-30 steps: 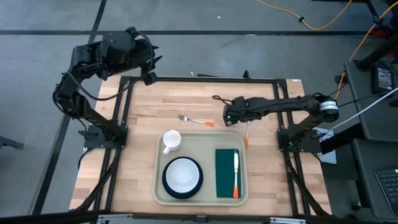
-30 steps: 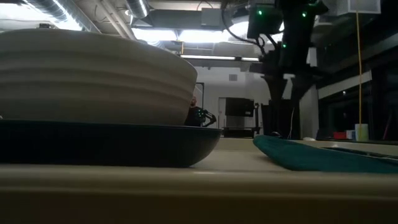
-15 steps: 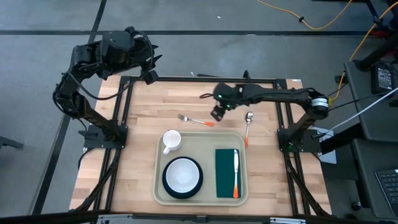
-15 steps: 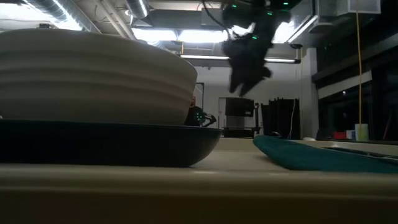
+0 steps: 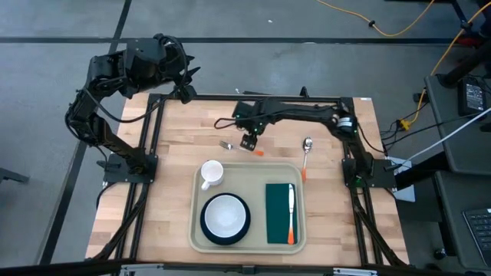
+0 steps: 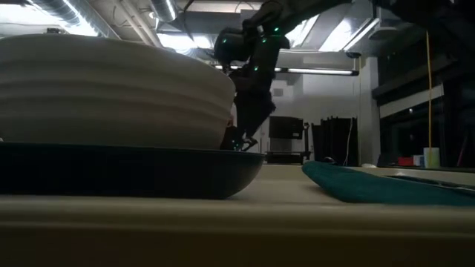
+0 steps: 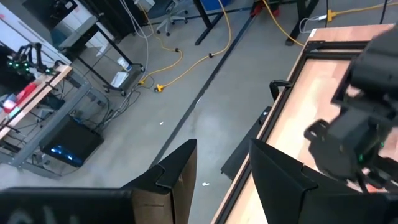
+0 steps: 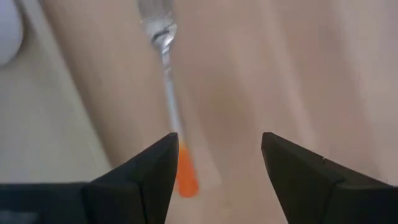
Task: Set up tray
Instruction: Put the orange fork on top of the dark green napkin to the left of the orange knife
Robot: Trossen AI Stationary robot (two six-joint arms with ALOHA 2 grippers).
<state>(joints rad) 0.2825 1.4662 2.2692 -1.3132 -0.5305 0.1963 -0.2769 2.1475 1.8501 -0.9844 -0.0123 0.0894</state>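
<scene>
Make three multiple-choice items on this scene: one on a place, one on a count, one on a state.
1. Where is the fork?
A. on the tray
B. on the table beyond the tray
C. in the mug

2. How many utensils lie on the napkin?
A. none
B. one
C. three

3. How is the right gripper?
A. open above the fork
B. shut on the spoon
C. resting in the plate

Answers:
1. B: the high view shows the fork on the wooden table, outside the rim of the tray.
2. B: only the knife lies on the napkin; the spoon is still on the table.
3. A: the right wrist view shows its fingers apart, with the fork's orange handle between them and not touched.
</scene>
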